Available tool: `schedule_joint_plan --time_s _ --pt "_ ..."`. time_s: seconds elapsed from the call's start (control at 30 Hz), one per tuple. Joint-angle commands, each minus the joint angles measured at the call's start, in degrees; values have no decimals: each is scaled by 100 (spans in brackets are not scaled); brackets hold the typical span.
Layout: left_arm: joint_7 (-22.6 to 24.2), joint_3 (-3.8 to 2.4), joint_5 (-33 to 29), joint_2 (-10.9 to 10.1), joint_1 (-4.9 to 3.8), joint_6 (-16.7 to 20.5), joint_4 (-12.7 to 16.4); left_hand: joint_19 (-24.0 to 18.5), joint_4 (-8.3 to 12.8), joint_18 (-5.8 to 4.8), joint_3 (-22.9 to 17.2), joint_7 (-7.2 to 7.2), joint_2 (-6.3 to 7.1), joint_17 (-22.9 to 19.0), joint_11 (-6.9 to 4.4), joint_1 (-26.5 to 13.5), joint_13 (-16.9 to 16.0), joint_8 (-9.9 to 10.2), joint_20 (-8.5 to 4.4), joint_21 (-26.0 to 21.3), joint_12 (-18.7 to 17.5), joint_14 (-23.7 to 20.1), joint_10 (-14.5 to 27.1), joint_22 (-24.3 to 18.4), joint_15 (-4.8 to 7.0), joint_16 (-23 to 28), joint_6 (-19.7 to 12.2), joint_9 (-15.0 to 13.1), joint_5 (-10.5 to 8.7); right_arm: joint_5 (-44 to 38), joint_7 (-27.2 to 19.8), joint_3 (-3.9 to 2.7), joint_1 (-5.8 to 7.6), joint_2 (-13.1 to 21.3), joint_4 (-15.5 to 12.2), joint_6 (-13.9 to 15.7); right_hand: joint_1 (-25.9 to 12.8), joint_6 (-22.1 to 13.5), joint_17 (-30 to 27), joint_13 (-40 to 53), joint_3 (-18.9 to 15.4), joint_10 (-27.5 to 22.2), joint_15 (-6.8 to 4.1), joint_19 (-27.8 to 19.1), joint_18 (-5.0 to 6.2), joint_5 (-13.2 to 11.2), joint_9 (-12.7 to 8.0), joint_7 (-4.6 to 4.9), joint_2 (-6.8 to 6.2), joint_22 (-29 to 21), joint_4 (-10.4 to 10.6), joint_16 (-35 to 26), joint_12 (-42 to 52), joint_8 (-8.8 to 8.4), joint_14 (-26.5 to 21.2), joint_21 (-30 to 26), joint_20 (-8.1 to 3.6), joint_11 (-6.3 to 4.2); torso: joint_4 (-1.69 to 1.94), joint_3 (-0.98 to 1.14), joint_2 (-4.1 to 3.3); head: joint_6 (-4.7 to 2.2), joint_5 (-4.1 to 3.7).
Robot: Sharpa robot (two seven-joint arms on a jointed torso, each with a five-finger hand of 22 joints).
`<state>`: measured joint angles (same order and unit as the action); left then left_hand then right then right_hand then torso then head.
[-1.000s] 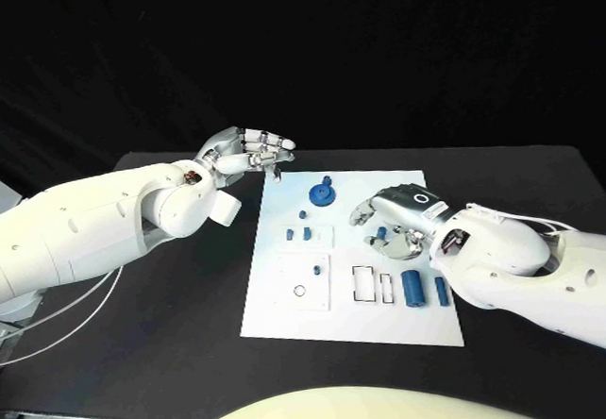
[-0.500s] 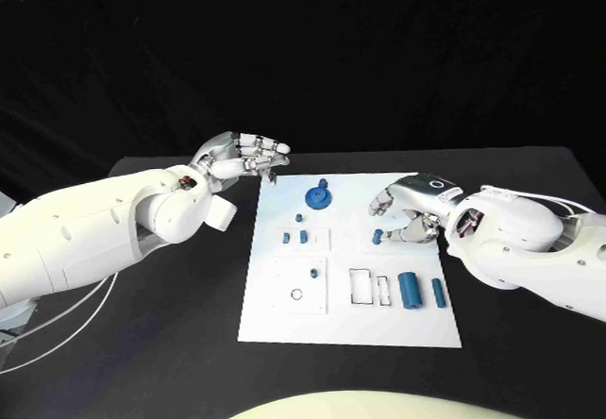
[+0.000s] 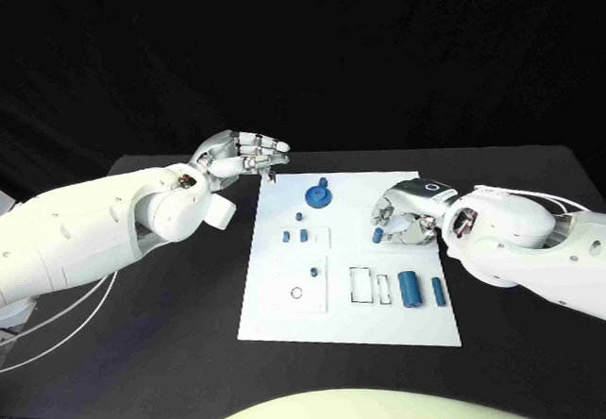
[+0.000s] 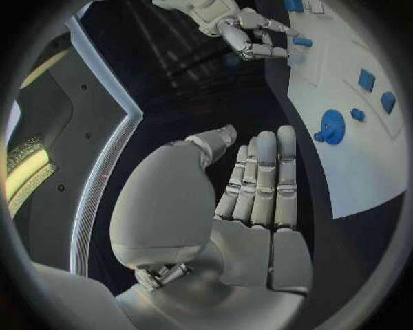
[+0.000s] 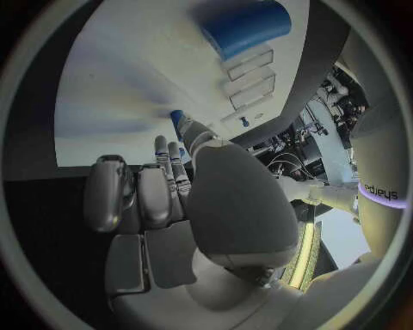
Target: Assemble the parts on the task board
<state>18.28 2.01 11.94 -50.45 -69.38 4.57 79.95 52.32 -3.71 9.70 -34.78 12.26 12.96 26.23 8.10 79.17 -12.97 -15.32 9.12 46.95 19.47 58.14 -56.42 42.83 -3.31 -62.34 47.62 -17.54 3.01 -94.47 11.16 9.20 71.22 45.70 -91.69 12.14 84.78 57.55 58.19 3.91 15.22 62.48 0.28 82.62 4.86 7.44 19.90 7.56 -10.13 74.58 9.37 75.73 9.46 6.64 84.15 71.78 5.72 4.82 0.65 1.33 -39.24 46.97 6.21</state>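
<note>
my right hand point(image 3: 410, 215) sits over the right middle of the white board point(image 3: 288, 309), and a small blue peg point(image 3: 378, 235) stands on the board at the tip of its thumb, not yet gripped; the right wrist view shows the blue tip right at the thumb and fingertips. the peg's long axis looks roughly upright, though the fingers hide most of it. everything turns on what lies below and toward the lower frame from that peg: the two outlined slots point(image 3: 374, 284) in the lower middle of the board, with a large blue cylinder point(image 3: 411, 289) and a slimmer blue bar point(image 3: 439, 291) lying just to their right, long axes running up and down the frame. the right hand is plainly the nearer one to all of these.

my left hand point(image 3: 244, 157) hangs at the upper left, off the board's top-left corner, fingers curled in together with nothing in them that i can see. a blue gear point(image 3: 321, 196) rests near the board's top edge, closer to that hand, and a pair of small blue pegs point(image 3: 297, 235) lies mid-left.

the only writing is on my right arm in the right wrist view; it seems to read "sharpa" point(image 5: 385, 193), but i can't be sure.
</note>
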Motion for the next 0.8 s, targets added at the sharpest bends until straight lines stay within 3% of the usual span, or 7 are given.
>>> schedule_joint_plan --time_s 0.03,0.2,0.57,0.7,0.8 --pt "45 -6 -36 6 -3 -70 9 31 -7 84 40 4 -54 -8 5 15 9 12 -6 -23 36 13 47 -8 -45 26 -43 5 9 48 -82 3 -24 -44 18 -134 64 91 30 0 172 158 -52 50 -77 20 -10 8 -15 67 64 39 -21 33 28 69 -13 -23 4 3 -1 4 3" --pt "28 -6 -36 5 -3 -76 -5 39 -11 84 48 4 -61 -7 5 19 10 9 -4 -31 43 17 47 -15 -45 27 -42 8 9 109 -124 7 -72 -126 79 -99 48 148 113 1 466 422 -83 109 -109 73 -19 5 -80 203 207 111 -87 39 54 215 -44 -58 3 4 0 20 2" --pt "13 -6 -36 -6 -3 -82 -9 41 -17 84 52 6 -65 -7 6 14 10 8 -4 -34 45 18 48 -18 -46 27 -42 9 9 106 -133 11 -117 -176 119 -50 41 282 133 12 787 620 -95 129 -123 61 15 2 -134 280 300 150 -199 105 55 284 -58 -75 -2 4 -2 40 23" --pt "7 -6 -36 -7 -3 -87 -8 41 -17 84 52 6 -65 -7 6 14 10 8 -4 -34 45 18 48 -18 -46 27 -42 9 9 86 -128 12 -121 -180 117 6 69 424 144 32 985 757 -118 140 -130 -85 63 -24 -71 320 299 169 -223 189 57 320 -75 -107 -5 9 -3 53 29" --pt "3 -6 -36 -6 -3 -91 -11 41 -17 84 52 6 -65 -7 6 14 10 8 -4 -34 45 18 48 -18 -46 27 -42 9 9 36 -99 12 -124 -182 113 103 175 586 155 73 1243 951 -166 157 -140 -170 151 -68 40 377 171 187 -221 310 59 374 -115 -168 -2 10 -1 53 26"
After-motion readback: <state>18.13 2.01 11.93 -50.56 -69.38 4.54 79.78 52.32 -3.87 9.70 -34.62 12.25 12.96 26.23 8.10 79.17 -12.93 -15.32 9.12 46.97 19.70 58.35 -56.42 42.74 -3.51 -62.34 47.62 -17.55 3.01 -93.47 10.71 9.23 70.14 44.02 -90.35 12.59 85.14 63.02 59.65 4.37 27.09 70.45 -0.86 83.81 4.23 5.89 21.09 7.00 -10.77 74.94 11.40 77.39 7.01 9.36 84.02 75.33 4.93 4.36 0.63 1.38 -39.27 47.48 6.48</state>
